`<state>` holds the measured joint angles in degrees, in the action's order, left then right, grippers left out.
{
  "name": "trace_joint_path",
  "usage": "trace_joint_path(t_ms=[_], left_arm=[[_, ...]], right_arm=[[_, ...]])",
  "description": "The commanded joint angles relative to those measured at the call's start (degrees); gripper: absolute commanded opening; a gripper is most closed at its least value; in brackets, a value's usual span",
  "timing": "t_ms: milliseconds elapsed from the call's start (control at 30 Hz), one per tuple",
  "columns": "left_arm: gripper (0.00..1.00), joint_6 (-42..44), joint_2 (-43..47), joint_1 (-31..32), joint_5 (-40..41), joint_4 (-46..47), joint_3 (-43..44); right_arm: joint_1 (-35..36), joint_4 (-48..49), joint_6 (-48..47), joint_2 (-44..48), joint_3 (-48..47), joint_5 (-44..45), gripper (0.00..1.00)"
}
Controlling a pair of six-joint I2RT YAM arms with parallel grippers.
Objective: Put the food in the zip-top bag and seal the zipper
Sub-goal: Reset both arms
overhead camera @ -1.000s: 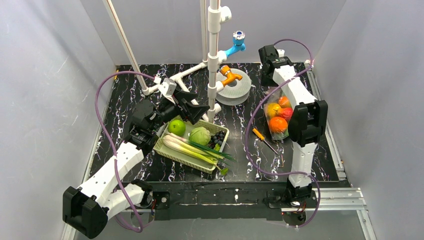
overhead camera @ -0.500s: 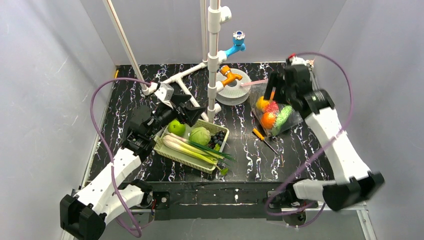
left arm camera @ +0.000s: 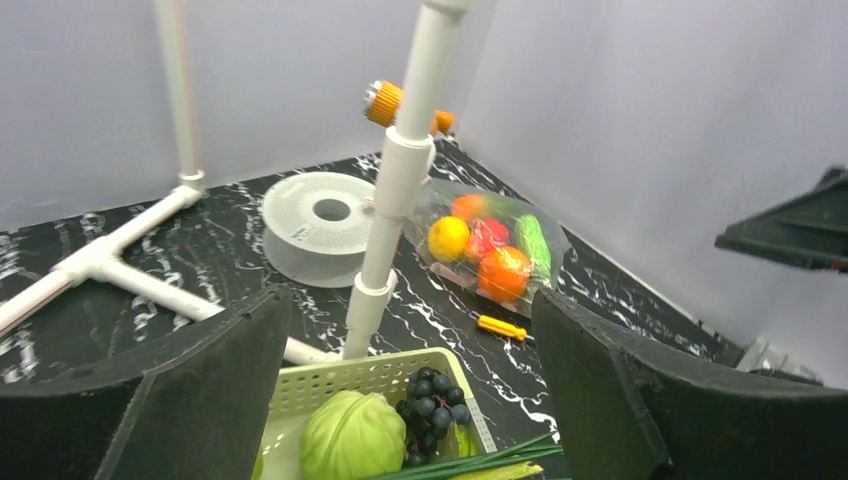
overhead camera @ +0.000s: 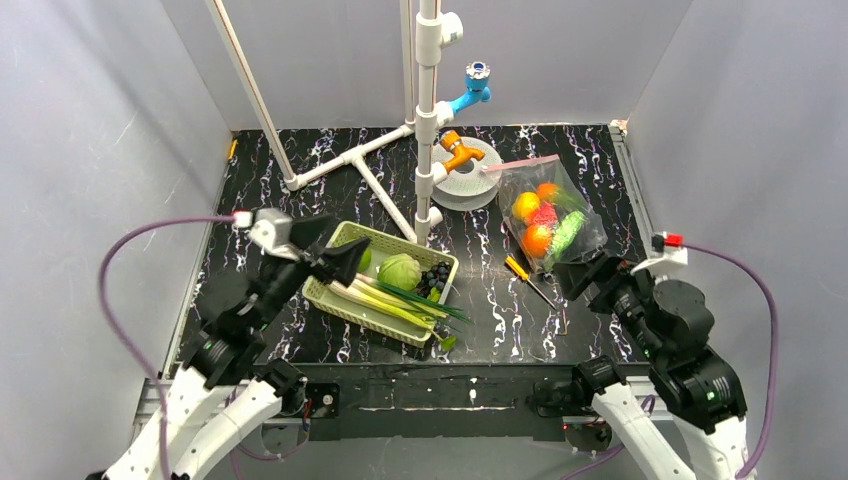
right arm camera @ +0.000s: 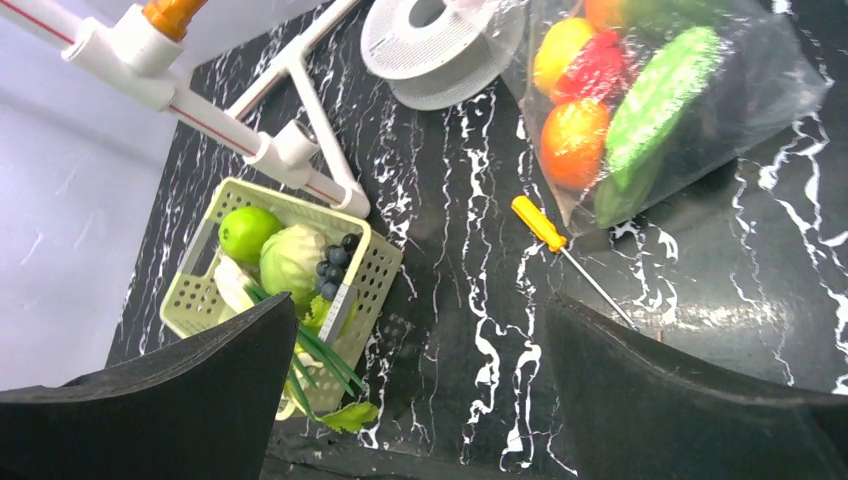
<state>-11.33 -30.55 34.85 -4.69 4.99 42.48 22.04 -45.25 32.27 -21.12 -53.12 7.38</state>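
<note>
The zip-top bag lies on the black table at the back right, with its pinkish zipper along the far edge. The food is inside it: a yellow fruit, an orange fruit, a red piece and a green cucumber. My right gripper hangs open just in front of the bag, touching nothing. The right wrist view shows the bag far beyond the empty jaws. My left gripper is open above the basket's left end, and the bag shows far ahead of it.
A pale green basket holds cabbage, a green apple, grapes and scallions. A yellow-handled screwdriver lies left of the bag. A white spool and a white pipe frame with taps stand at the back.
The right gripper opened, let go of the bag and drew back toward the near edge. The left arm pulled back and to the left. The bag now lies on the table.
</note>
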Motion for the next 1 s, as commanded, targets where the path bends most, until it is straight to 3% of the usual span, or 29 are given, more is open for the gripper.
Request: trace_joint_path(t_ms=[0,133,333,567,967], left_arm=[[0.91,-2.9,10.0,0.1,10.5,-19.4,4.6],[0.98,-3.7,18.6,0.1,19.3,-30.7,5.4],[0.98,-2.9,24.0,0.1,25.3,-35.0,6.1],[0.97,-3.3,24.9,0.1,30.1,-36.4,6.4],[0.97,8.2,25.3,0.1,29.9,-33.9,3.1]], right_arm=[[-0.1,-1.3,5.8,5.9,2.3,7.4,0.98],[-0.1,-3.0,4.7,9.9,1.8,14.7,0.98],[-0.1,-7.2,5.7,9.3,0.8,19.9,0.98],[-0.1,-10.3,7.5,6.5,0.4,20.2,0.98],[-0.1,-6.9,5.2,6.4,1.3,21.5,0.98]])
